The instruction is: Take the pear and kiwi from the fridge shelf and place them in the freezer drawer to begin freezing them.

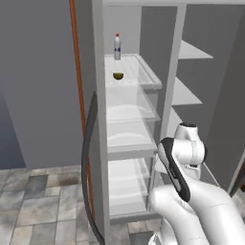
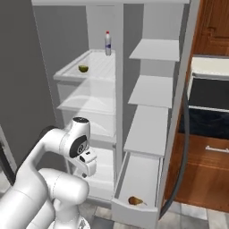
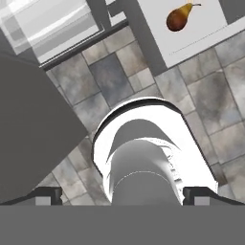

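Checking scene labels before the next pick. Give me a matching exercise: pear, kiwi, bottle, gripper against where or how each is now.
Things:
1. pear
2. kiwi
3. bottle
4. gripper

Places or states:
A. near the front of the top fridge shelf
B. open, holding nothing, facing the floor tiles
C. lying in the pulled-out freezer drawer
D. upright at the back of the top fridge shelf

Pairs: 1-C, 2-A, 3-D, 4-B

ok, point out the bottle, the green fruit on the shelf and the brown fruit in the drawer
bottle (image 2: pixel 108 44), right base view, middle of its body.
green fruit (image 1: pixel 118 75), left base view, its centre.
brown fruit (image 3: pixel 178 19), hand view, its fat rounded end.
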